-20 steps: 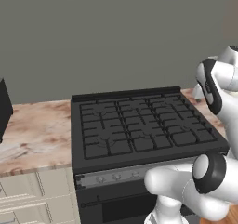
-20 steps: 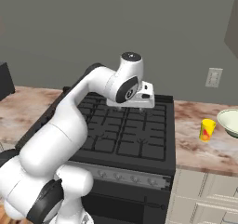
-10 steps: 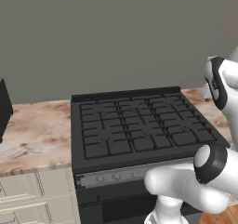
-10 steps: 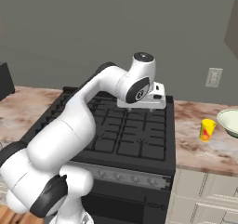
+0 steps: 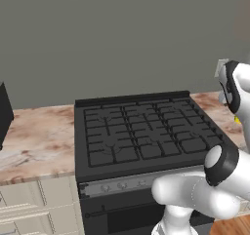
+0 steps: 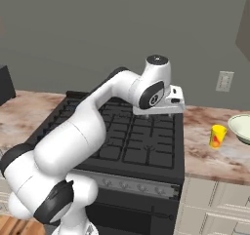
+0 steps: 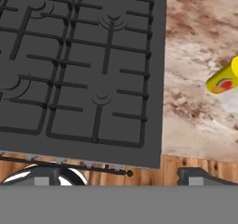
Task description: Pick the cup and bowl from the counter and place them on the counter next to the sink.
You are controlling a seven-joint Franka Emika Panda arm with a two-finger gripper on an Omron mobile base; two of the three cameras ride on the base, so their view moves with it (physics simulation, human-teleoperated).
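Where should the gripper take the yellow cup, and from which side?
Probably across the side wall of the cup, coming down from above. It stands upright on the counter, narrow enough for the open gripper, which hangs over the stove's right edge. The bowl stands apart to its right, so the sides look free.

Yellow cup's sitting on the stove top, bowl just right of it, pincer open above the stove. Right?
Not quite: the cup stands on the counter beside the stove top, not on it, as the right base view shows. Bowl and open pincer are as stated.
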